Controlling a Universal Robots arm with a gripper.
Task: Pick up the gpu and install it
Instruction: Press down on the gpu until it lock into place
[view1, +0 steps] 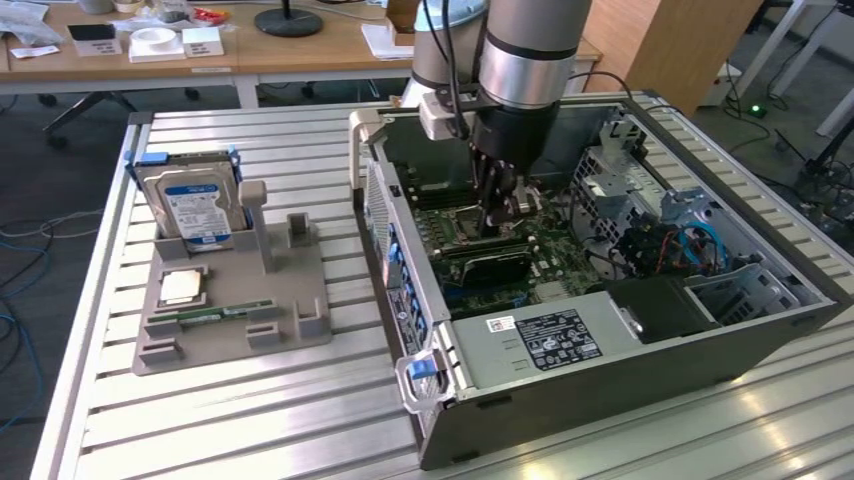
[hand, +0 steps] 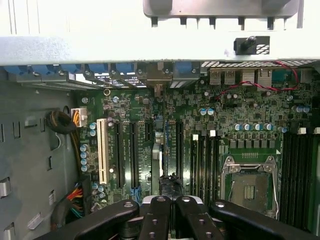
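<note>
Exterior view: we see the arm reaching down into the open PC case (view1: 747, 330), which lies on the slatted bench (view1: 240, 420). The gripper (view1: 503, 212) sits low over the motherboard (view1: 541, 245), fingers pinched together. Directly under the gripper, a dark flat card stands edge-down on the board; we take this for the gpu (view1: 483, 262), already among the slots. Its long axis runs across the board, roughly perpendicular to the case's rear wall. Well off to the exterior view's left of the gripper, the grey parts tray (view1: 287, 300) holds the hard drive (view1: 195, 205), a CPU (view1: 183, 289) and a RAM strip (view1: 214, 314); the upright holder nearest the case looks vacant.

Wrist view: gripper (hand: 170, 212) fingers meet, no gap btwn the tips. Straight ahead of the tips, a thin card seen edge-on runs away from the gripper, in line w/ the expansion slots (hand: 132, 150) – the gpu (hand: 156, 160) again, we judge. The tips don't pinch its top edge; whether they press on it, we can't tell. The CPU socket (hand: 250, 187) lies off to one side of the gripper.
</note>
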